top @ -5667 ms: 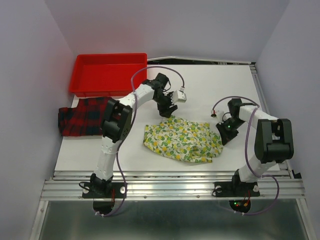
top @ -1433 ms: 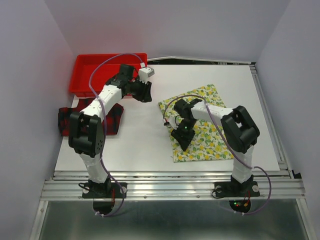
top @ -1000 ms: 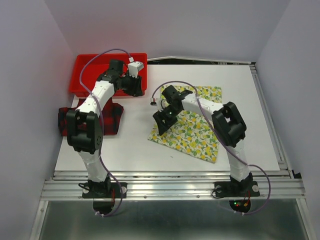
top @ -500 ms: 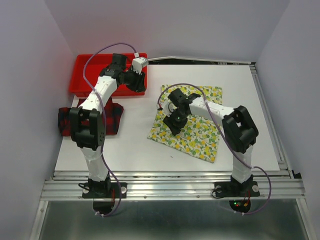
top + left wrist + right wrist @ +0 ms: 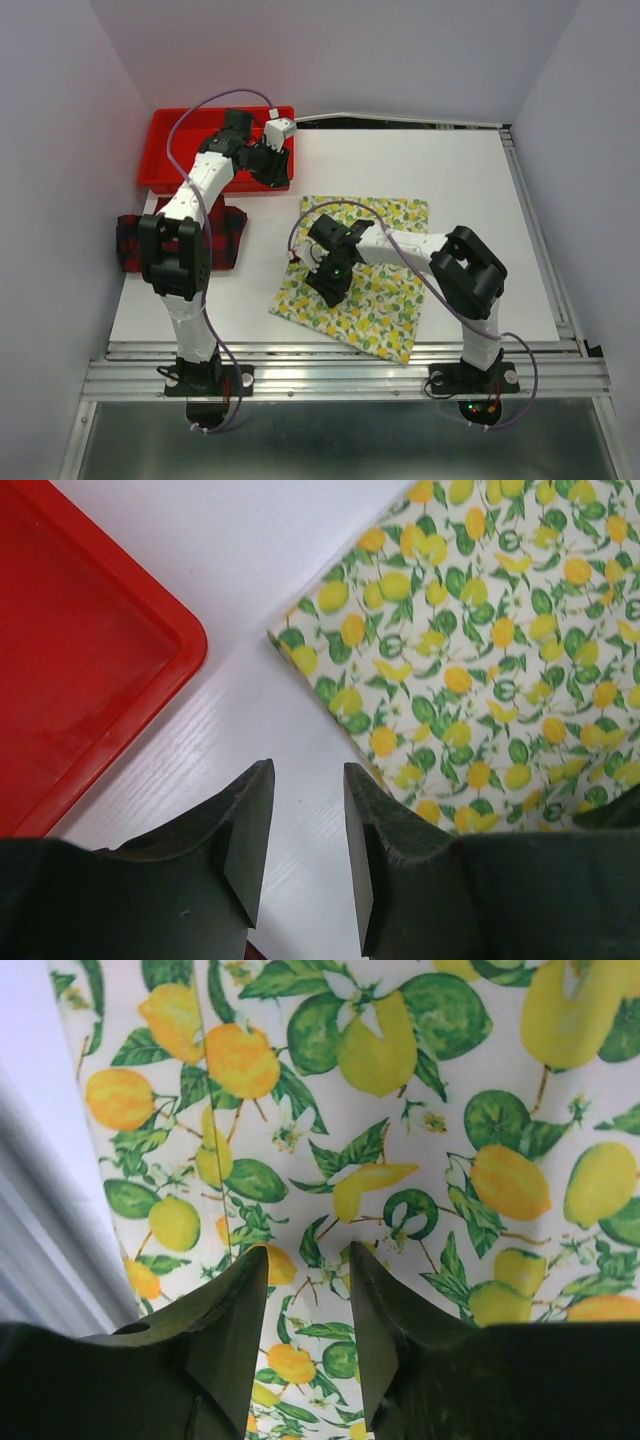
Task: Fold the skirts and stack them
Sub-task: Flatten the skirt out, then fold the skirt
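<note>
Right wrist view: right hand (image 5: 308, 1256) slightly open, tips on lemon skirt (image 5: 470, 1110).

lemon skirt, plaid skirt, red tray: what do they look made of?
Lemon skirt: thin cloth, probably woven. It is matte and printed, lies flat, and shows a stitched seam line up close.
Plaid skirt: soft cloth, matte and rumpled. The weave is too small to tell.
Red tray: likely moulded plastic. It is smooth with a slight sheen, a rounded corner and a raised rim.
</note>
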`<state>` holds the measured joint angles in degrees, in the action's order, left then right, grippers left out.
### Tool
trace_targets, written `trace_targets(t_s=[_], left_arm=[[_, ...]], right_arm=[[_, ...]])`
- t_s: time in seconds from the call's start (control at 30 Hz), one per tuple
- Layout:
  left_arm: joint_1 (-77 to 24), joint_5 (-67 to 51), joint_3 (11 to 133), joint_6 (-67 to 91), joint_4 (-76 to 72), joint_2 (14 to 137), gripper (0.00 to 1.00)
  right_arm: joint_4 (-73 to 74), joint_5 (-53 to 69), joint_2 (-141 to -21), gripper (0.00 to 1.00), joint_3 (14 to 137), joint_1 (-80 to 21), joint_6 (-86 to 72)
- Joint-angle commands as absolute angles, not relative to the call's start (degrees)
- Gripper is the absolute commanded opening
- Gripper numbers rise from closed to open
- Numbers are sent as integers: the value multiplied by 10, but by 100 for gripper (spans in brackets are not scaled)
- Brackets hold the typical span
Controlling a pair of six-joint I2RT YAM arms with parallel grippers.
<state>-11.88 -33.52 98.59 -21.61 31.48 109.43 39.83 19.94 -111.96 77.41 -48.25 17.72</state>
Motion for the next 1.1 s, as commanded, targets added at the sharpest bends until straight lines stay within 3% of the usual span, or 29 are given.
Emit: trace_targets(t_s=[0.0, 0.17, 0.2, 0.23, 0.27, 0.4, 0.43, 0.47, 0.7, 1.07], left_arm=[[-116, -345, 985, -246, 341, 1065, 45], [-117, -361, 1011, -291, 371, 1089, 45], [-119, -366, 1024, -306, 392, 1101, 45], [-120, -366, 1030, -328, 400, 1106, 45], [-125, -360, 1039, -344, 416, 1117, 45], [-148, -317, 1045, -415, 442, 1142, 48], [-154, -305, 1042, -424, 440, 1143, 57], [-163, -284, 1039, -431, 429, 1149, 58], [-177, -272, 1084, -475, 449, 1202, 57], [-189, -275, 1105, -513, 459, 1247, 53]], right_arm=[[429, 313, -1138, 47, 750, -534, 128], [471, 307, -1102, 67, 828, -516, 113], [492, 315, -1095, 78, 844, -505, 112], [501, 322, -1087, 82, 860, -478, 116], [513, 318, -1070, 100, 888, -462, 117], [540, 278, -1046, 100, 933, -368, 175], [542, 263, -1047, 100, 939, -350, 207], [548, 234, -1049, 100, 947, -312, 227], [559, 183, -1125, 100, 1013, -150, 338], [535, 163, -1237, 81, 1072, -116, 432]])
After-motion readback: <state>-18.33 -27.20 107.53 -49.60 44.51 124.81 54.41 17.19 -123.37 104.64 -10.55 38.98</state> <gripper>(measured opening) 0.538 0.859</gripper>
